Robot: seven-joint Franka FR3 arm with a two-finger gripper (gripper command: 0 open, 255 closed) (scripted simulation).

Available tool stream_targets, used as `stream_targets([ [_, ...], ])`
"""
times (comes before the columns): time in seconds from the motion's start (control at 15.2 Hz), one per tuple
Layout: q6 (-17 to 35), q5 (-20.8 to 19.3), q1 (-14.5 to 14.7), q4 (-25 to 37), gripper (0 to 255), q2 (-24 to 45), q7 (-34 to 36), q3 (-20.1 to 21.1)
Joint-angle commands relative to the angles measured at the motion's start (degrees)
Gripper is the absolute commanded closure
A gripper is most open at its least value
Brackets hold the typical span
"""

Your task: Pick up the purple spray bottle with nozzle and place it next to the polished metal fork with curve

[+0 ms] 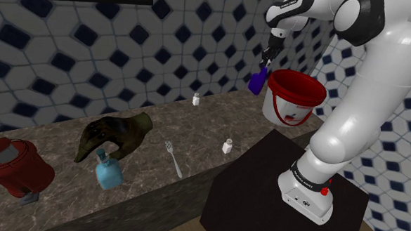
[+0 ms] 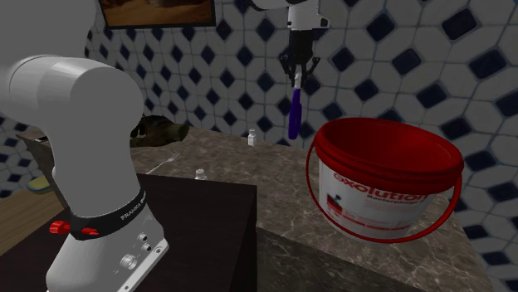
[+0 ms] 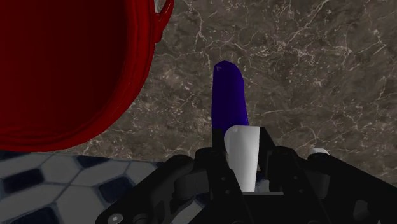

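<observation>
Clasping the purple spray bottle by its white top, which is half hidden between the fingers, the gripper hangs above the dark veined counter. A red-rimmed bucket stands just beside it. The fork lies well apart.

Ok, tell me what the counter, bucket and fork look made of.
The counter looks like dark polished stone, marble-like: white veins. The bucket seems plastic: smooth white wall, printed label, red rim. The fork is pale grey, likely metal.
</observation>
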Motion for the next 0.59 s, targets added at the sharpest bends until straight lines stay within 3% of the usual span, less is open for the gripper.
stream_targets([
  [0.0, -1.72, -0.3, 0.13, 1.3, 255, -0.46, 0.39, 0.0],
  [0.53, -7.51, -1.06, 0.2, 5.91, 255, -1.77, 0.97, -0.16],
])
